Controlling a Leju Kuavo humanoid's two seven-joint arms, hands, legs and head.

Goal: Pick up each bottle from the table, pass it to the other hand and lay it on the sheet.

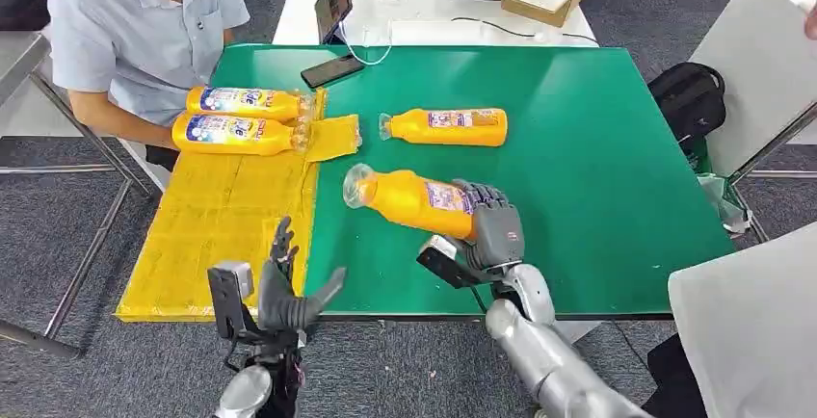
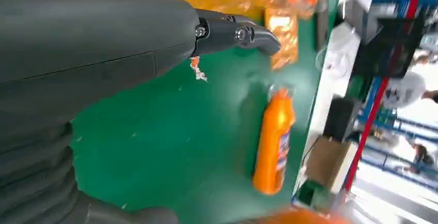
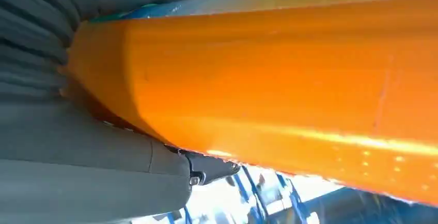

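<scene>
1. The right hand [image 1: 493, 228] grips an orange bottle [image 1: 409, 199] by its base, clear cap pointing to 9 o'clock, above the green counter [image 1: 597, 168].
2. The left hand [image 1: 286, 293] hangs with fingers apart, holding nothing, at the yellow sheet [image 1: 217, 216]'s near edge.
3. Another bottle [image 1: 448, 126] lies at 12 o'clock from the held one; two labelled bottles [image 1: 241, 119] lie on the sheet.

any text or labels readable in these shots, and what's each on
Bottle labels on the yellow sheet: both bottles carry blue-and-white print, too blurred to read.
Far bottle: label too small.
Bottle in the right hand: label unreadable.
</scene>
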